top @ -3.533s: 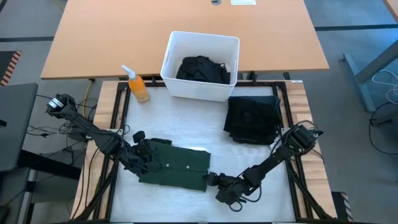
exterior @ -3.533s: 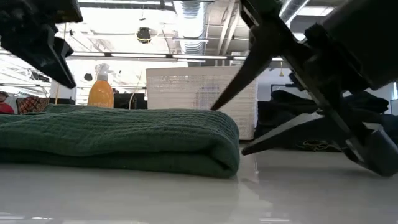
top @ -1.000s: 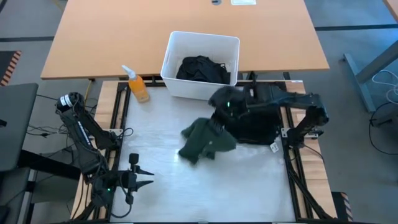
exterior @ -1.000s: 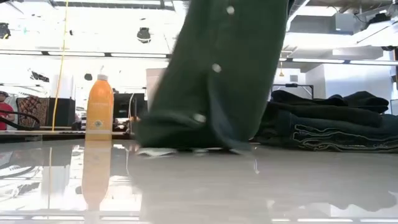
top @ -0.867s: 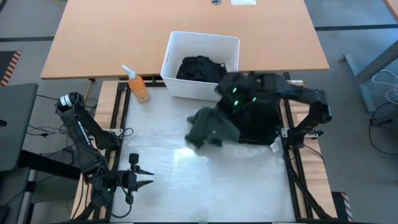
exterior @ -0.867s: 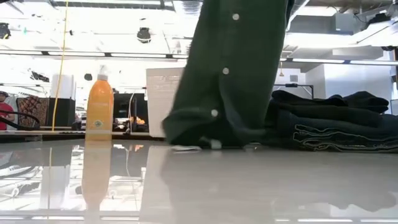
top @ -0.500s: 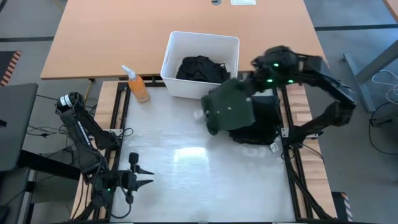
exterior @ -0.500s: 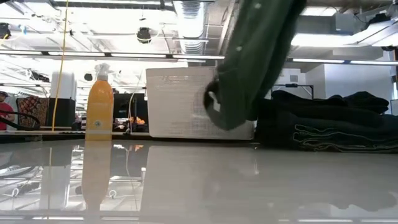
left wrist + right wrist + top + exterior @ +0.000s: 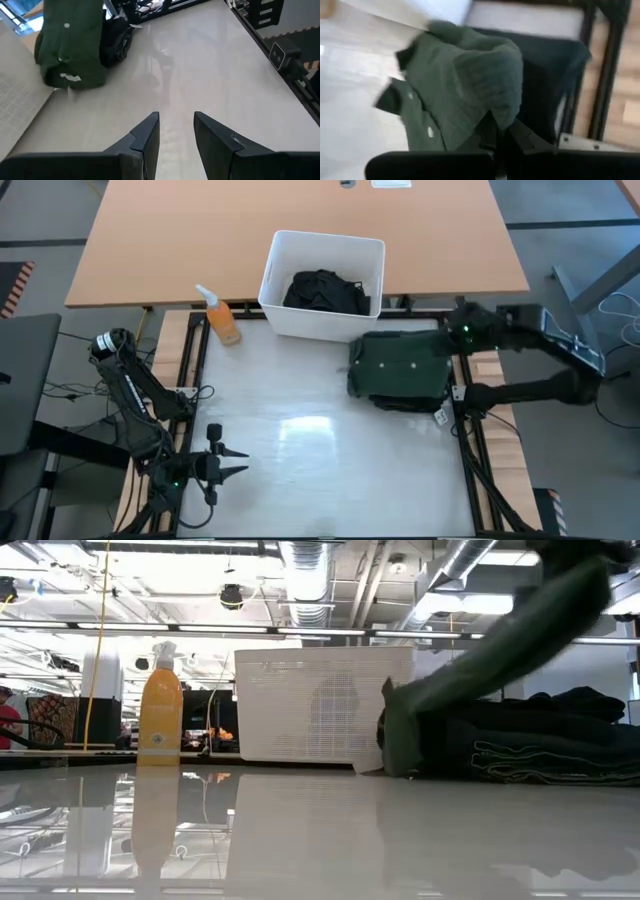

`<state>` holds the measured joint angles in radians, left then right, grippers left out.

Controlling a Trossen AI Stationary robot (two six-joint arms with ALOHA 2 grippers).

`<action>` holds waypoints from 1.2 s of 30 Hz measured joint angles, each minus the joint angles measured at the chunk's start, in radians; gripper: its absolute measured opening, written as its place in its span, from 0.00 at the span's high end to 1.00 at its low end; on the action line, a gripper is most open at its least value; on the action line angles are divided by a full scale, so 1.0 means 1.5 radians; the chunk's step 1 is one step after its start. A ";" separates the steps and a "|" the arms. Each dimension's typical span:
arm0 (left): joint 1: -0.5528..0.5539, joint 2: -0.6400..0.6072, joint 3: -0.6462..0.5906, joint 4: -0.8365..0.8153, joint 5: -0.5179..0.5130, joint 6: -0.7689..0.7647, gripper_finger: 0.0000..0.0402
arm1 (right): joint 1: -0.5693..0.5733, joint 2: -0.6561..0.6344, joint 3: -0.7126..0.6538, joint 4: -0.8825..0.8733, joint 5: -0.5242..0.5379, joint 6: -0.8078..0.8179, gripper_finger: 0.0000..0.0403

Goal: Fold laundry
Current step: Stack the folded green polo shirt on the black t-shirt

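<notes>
right gripper (image 9: 458,335) clamped on green shirt (image 9: 400,364) over black pile (image 9: 415,395), left gripper (image 9: 238,467) parted, parked well above the table

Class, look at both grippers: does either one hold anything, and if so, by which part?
The right gripper is shut on the dark green shirt, pinching its right end, over the black folded stack. The left gripper is open and empty.

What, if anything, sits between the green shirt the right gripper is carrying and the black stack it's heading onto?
Nothing visible. The right gripper holds the green shirt directly over the folded black stack. The shirt's free edge droops beside the stack. The white bin stands clear behind.
</notes>
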<state>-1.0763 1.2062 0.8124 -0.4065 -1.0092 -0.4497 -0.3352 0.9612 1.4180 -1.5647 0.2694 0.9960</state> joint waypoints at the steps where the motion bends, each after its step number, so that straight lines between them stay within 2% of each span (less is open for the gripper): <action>1: 0.000 0.000 0.000 0.000 0.000 0.000 0.72 | -0.011 -0.018 -0.032 -0.001 0.003 0.001 0.93; 4: 0.000 0.000 0.000 0.001 -0.002 0.000 0.72 | -0.053 -0.079 -0.128 -0.005 0.012 -0.009 0.93; 7: 0.001 0.000 0.000 0.005 -0.013 -0.001 0.72 | -0.101 -0.122 -0.185 -0.004 0.042 -0.048 0.93; 12: 0.015 0.000 0.000 0.016 -0.019 -0.002 0.72 | -0.189 -0.170 -0.232 -0.004 0.114 -0.125 0.93; 18: 0.037 0.000 0.000 0.029 -0.013 0.000 0.72 | -0.259 -0.172 -0.274 0.031 0.136 -0.241 0.92; 21: 0.046 0.000 0.000 0.042 0.001 0.008 0.72 | -0.275 -0.163 -0.299 0.067 0.165 -0.250 0.87; 27: 0.051 0.000 0.000 0.057 0.035 0.010 0.72 | -0.285 -0.131 -0.313 0.104 0.177 -0.327 0.75; 36: 0.051 0.000 0.000 0.056 0.039 0.013 0.72 | -0.285 -0.063 -0.238 0.042 0.193 -0.368 0.58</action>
<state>-0.9993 1.2068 0.8122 -0.3224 -0.9508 -0.4304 -0.7624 0.8667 1.0605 -1.5015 0.5587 0.4438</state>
